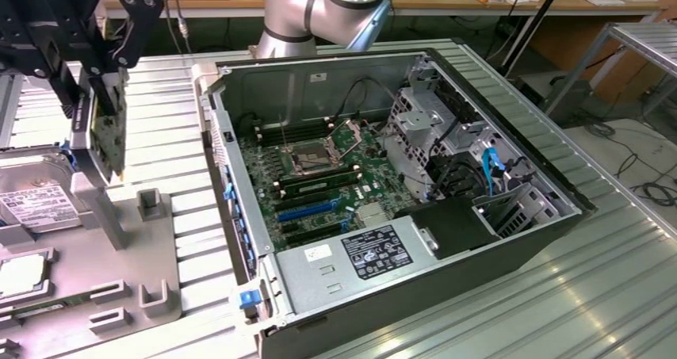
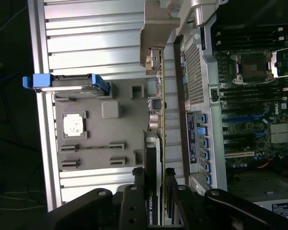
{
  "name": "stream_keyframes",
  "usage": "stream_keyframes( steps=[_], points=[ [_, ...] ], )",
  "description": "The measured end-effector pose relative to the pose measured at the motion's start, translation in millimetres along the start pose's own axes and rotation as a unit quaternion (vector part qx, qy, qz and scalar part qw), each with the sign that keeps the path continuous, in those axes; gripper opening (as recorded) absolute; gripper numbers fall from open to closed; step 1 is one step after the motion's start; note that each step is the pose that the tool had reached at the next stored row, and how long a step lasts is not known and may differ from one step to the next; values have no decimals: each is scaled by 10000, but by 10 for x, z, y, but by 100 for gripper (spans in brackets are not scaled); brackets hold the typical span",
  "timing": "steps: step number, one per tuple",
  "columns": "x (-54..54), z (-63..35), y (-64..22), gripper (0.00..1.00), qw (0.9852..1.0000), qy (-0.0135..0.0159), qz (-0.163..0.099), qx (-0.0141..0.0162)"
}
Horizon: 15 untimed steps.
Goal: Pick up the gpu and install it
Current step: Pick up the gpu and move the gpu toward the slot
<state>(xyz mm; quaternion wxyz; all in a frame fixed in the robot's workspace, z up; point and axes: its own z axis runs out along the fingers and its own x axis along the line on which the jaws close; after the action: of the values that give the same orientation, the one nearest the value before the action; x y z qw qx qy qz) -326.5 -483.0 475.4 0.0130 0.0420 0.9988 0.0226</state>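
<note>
We see the gpu [image 1: 106, 133], a flat rectangular green circuit card with a black cooler on one face, hanging on edge directly below the claw [image 1: 93, 85]. The claw is closed partway onto it. In the wrist view its black fingers [image 2: 134, 196] press on the card's two faces, one against the cooler and one against the bare board.

We judge the card light and stiff but fragile. The fan, the soldered parts and the gold connector edge should not take force. The sound places to hold it are the cooler's solid body and the board's plain upper edge, which is roughly where the claw has it. With so narrow a pinch the card could swing or slip.

Below the claw lies the grey moulded fixture tray [image 1: 158, 248], and the card's lower edge is well clear of it. Beside the claw, on the exterior view's left, sits a silver labelled hard drive [image 1: 32, 200]. Well apart from the claw, toward the exterior view's right, the open black computer case [image 1: 529, 240] lies on the ribbed metal worktop [image 1: 571, 303], its green motherboard [image 1: 365, 186] exposed.
</note>
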Motion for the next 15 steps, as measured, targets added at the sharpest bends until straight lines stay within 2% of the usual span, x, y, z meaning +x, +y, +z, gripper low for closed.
stream_keyframes(
  steps=[15],
  points=[
    [-164,4,14,27,10000,0,0,0]
  ],
)
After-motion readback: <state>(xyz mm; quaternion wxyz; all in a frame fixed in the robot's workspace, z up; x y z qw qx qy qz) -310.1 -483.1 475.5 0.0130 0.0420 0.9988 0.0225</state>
